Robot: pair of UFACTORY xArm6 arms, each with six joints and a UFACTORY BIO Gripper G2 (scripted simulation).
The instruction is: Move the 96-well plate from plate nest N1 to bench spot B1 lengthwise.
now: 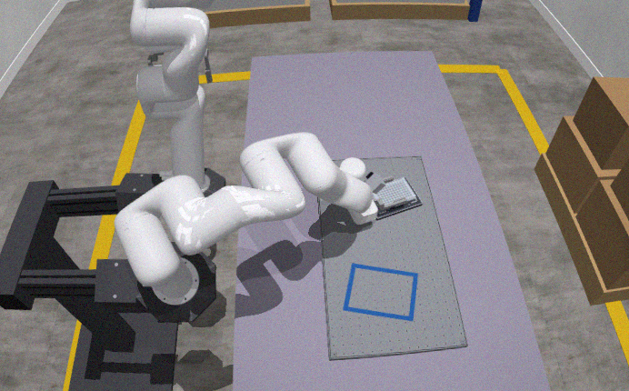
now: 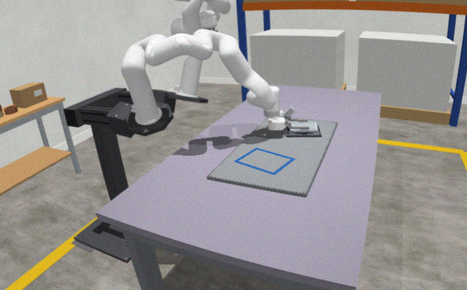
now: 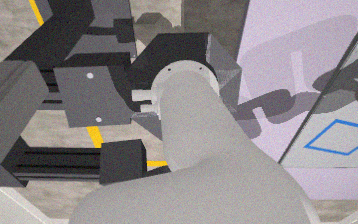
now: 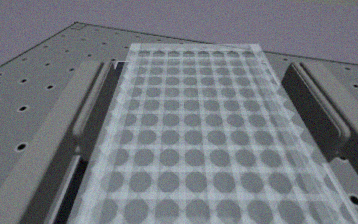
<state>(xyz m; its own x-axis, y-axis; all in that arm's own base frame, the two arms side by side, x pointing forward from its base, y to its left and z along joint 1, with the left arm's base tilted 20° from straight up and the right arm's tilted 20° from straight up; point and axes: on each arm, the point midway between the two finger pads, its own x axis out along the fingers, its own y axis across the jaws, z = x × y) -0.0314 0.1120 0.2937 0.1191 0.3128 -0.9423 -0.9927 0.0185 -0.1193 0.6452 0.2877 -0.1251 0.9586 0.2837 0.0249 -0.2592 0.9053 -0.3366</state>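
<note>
The clear 96-well plate is between the fingers of my right gripper, which is shut on its long sides. The plate looks level and slightly raised over the dark plate nest N1; the exact gap is hard to tell. The blue taped outline of B1 holds nothing. My left gripper is open and empty, high up beside the table's far end. Its fingertips are partly hidden by its arm.
The grey perforated board carries the nest and the outline. The right arm reaches over the purple table. Brown boxes stand on the floor beyond the table's edge.
</note>
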